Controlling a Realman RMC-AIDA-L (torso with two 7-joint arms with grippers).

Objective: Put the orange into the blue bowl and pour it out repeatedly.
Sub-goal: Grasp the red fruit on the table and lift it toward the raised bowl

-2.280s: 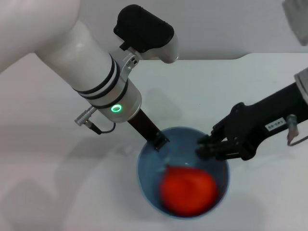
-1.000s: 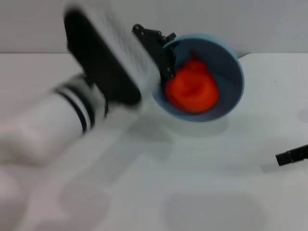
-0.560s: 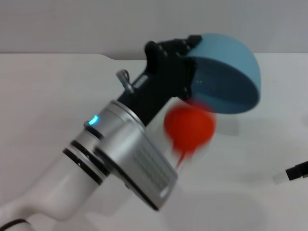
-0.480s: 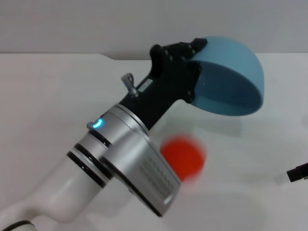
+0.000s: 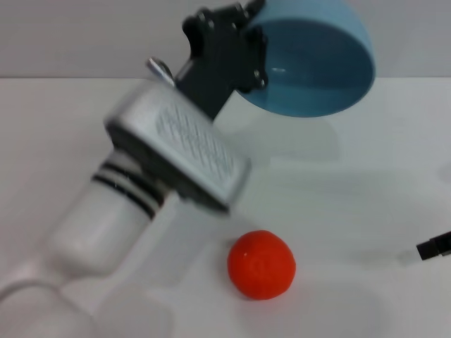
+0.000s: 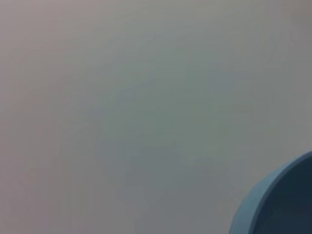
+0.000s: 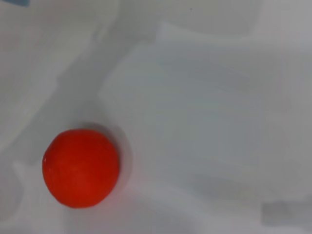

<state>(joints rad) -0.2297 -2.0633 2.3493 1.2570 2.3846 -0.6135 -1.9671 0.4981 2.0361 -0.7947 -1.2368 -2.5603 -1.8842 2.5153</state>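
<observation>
Pour done: left gripper (image 5: 248,42) clamped on raised, tipped, empty bowl (image 5: 317,63), orange (image 5: 261,265) loose on table (image 5: 366,190); right gripper (image 5: 433,248) state unclear; re-bowling remains.

Robot test bench: bare white table (image 5: 366,190).

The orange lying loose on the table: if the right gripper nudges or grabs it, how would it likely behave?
The orange is nearly round and rests free on the flat white table, so a nudge would probably set it rolling. Its smooth curved skin may slip from a pinch off its middle. It holds its shape, so it looks fairly firm.
</observation>
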